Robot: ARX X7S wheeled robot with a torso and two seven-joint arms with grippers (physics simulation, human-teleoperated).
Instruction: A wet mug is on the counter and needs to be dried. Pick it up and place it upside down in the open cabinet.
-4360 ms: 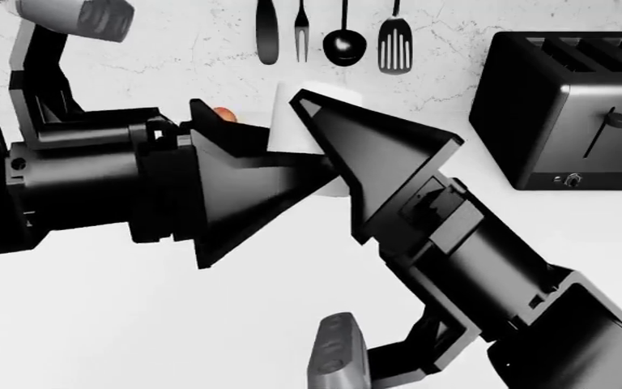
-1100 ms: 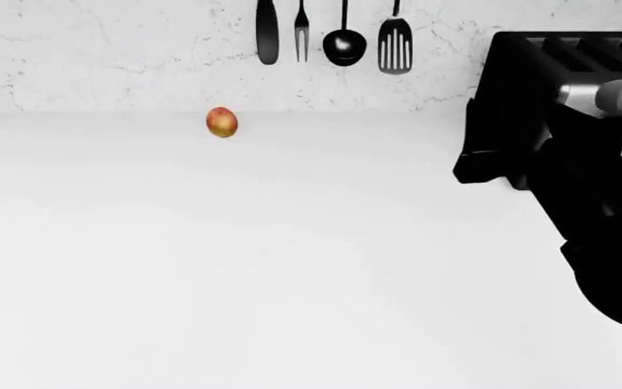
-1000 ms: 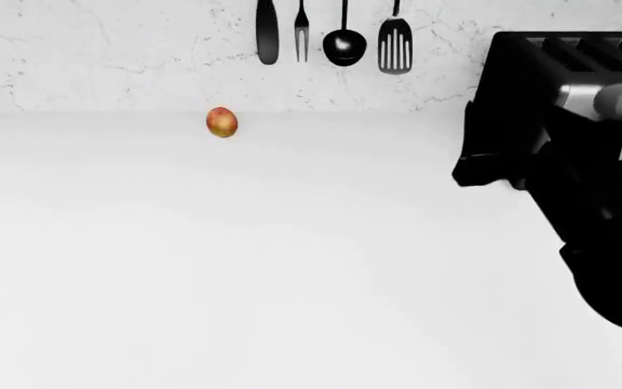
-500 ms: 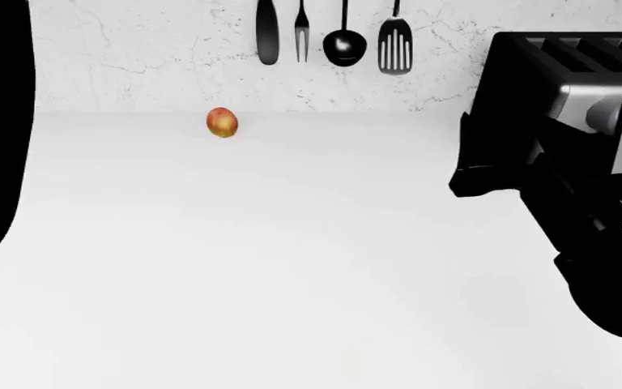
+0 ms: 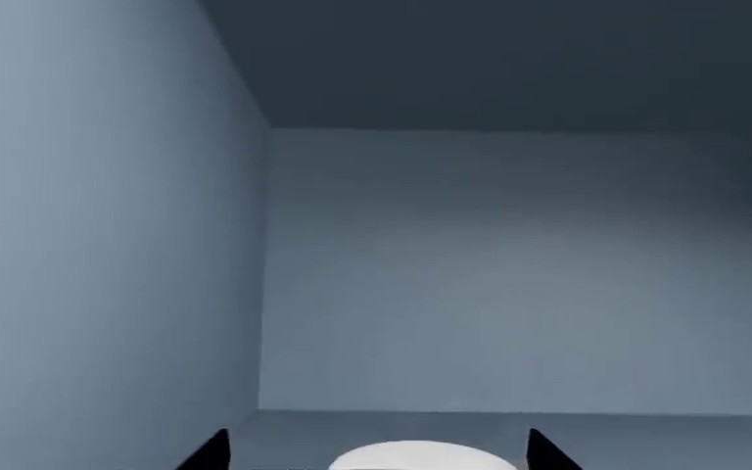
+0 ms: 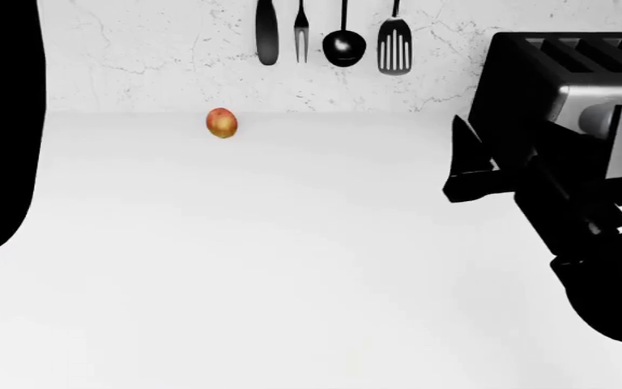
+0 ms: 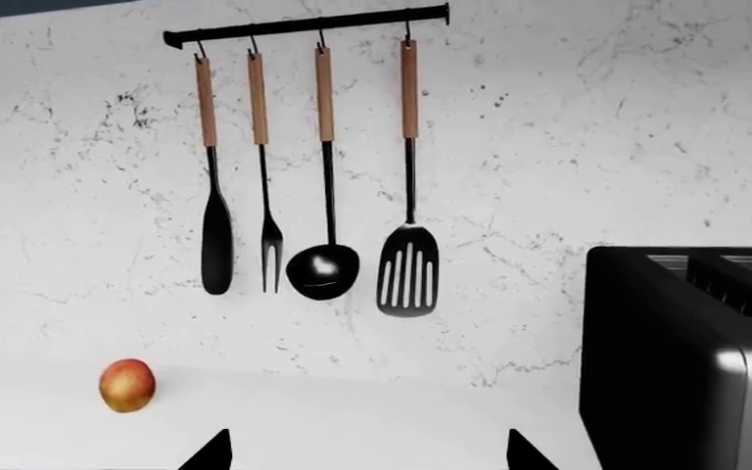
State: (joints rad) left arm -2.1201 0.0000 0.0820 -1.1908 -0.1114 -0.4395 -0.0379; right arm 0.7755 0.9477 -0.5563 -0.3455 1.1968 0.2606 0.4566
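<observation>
Inside the open cabinet (image 5: 507,264), seen from the left wrist: one mug (image 5: 422,456), a white rounded top between the two dark fingertips of the left gripper (image 5: 379,452), not pinched there, the gripper open with a gap beside the mug. Upright or inverted: cannot tell. Cabinet floor just beyond and below, so left arm clearly the nearer. Right gripper (image 7: 365,452) spread, holding nothing, over the counter (image 6: 289,267). One fruit (image 6: 221,123) far left, one toaster (image 6: 570,97) right, four utensils (image 7: 324,186) hung on the wall.
</observation>
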